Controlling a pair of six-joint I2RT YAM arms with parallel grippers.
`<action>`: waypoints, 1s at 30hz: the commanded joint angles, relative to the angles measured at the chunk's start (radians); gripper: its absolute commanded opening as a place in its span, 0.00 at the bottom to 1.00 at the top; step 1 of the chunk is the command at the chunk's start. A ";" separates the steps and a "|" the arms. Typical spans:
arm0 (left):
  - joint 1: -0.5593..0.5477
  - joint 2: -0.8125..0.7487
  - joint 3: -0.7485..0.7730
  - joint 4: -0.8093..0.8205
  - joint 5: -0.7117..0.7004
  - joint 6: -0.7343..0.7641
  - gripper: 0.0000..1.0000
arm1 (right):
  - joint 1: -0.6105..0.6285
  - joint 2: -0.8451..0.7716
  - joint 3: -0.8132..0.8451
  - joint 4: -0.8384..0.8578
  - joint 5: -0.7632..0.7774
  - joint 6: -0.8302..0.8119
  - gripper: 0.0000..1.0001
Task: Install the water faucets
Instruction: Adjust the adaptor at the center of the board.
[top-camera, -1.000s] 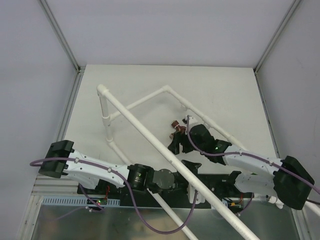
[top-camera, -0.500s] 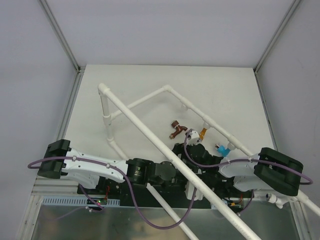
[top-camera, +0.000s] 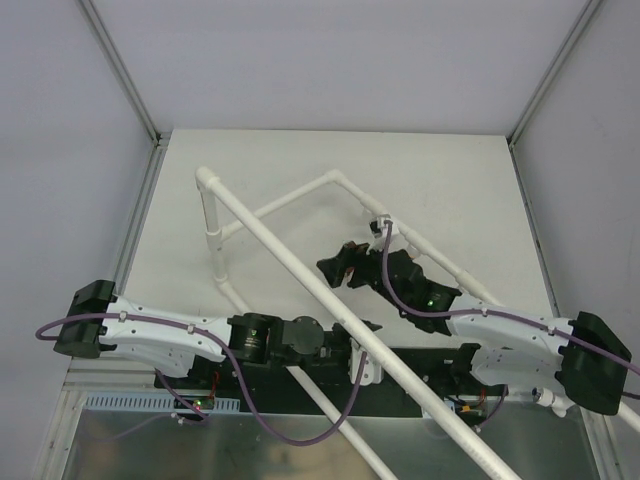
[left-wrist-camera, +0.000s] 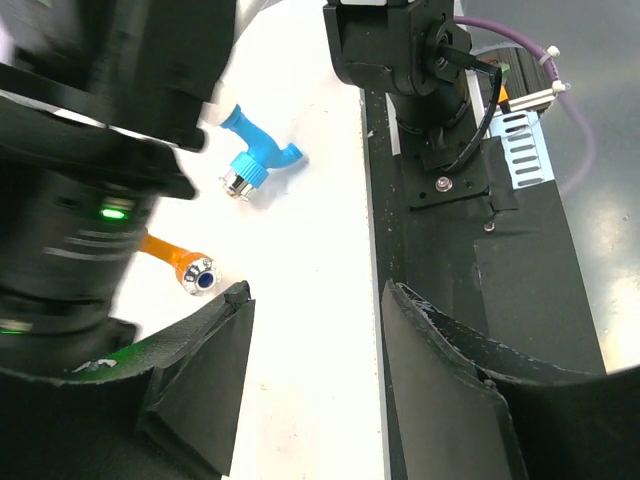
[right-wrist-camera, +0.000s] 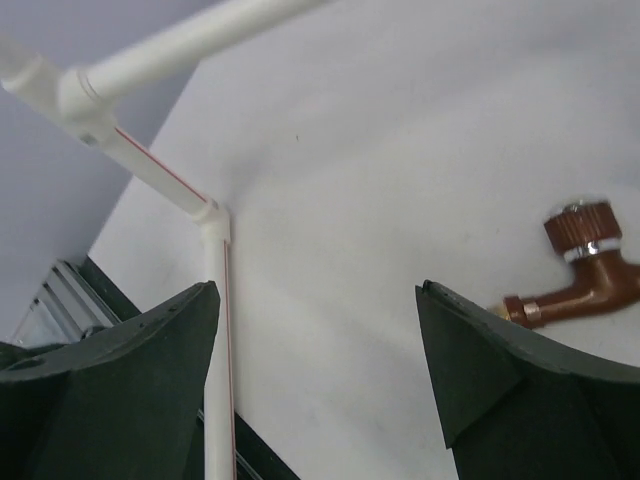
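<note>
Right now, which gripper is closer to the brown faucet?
Right. The right gripper hangs open right beside the brown faucet, which lies just off to one side. The left gripper is farther off, by the blue faucet and orange faucet instead.

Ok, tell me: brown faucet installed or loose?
Loose: the brown faucet lies on the white table, apart from the pipe frame, beside the open right gripper.

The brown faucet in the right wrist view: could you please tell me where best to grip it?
Grip the brown faucet probably by its narrow body below the knurled cap, from above, since it lies flat on the table. It sits outside the fingers of the open right tool.
</note>
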 joint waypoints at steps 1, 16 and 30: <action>0.006 -0.023 -0.019 0.032 -0.012 -0.033 0.56 | -0.066 0.012 0.091 -0.070 -0.049 -0.030 0.87; 0.162 0.165 -0.008 0.199 0.070 0.042 0.56 | -0.504 -0.247 0.525 -0.825 -0.027 -0.078 0.87; 0.191 0.074 -0.128 0.166 0.147 -0.129 0.55 | -0.589 0.032 0.642 -1.079 -0.238 -0.502 0.91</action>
